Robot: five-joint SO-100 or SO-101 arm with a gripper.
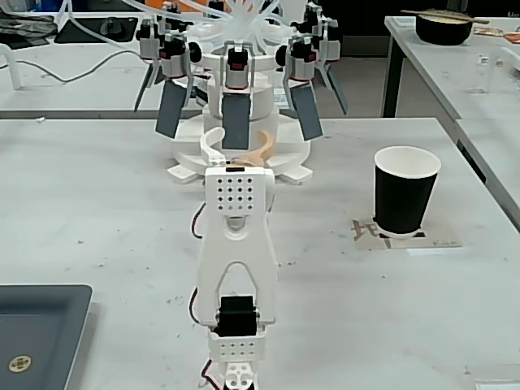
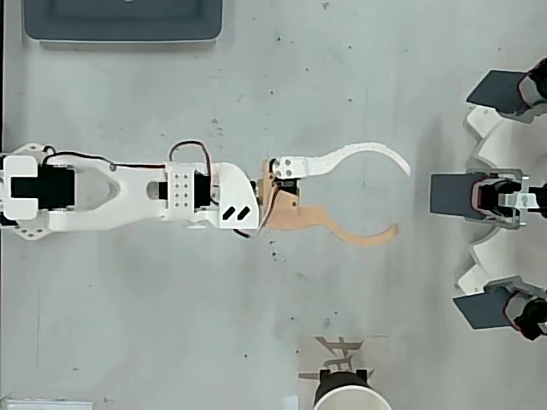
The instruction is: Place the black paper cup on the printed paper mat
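The black paper cup (image 1: 404, 192) stands upright on the printed paper mat (image 1: 367, 232) at the right of the table in the fixed view. In the overhead view only the cup's white rim (image 2: 350, 395) shows at the bottom edge, with the mat (image 2: 340, 350) under it. My gripper (image 2: 402, 199) is open, one white finger and one orange finger spread wide with nothing between them. It sits mid-table, well apart from the cup. In the fixed view the gripper (image 1: 237, 144) shows beyond the white arm.
A dark grey tray (image 1: 32, 333) lies at the near left corner, also seen in the overhead view (image 2: 124, 21). A white round rig with several dark paddles (image 1: 236, 106) stands just beyond the gripper. A dark bowl with chopsticks (image 1: 444, 26) rests on another table.
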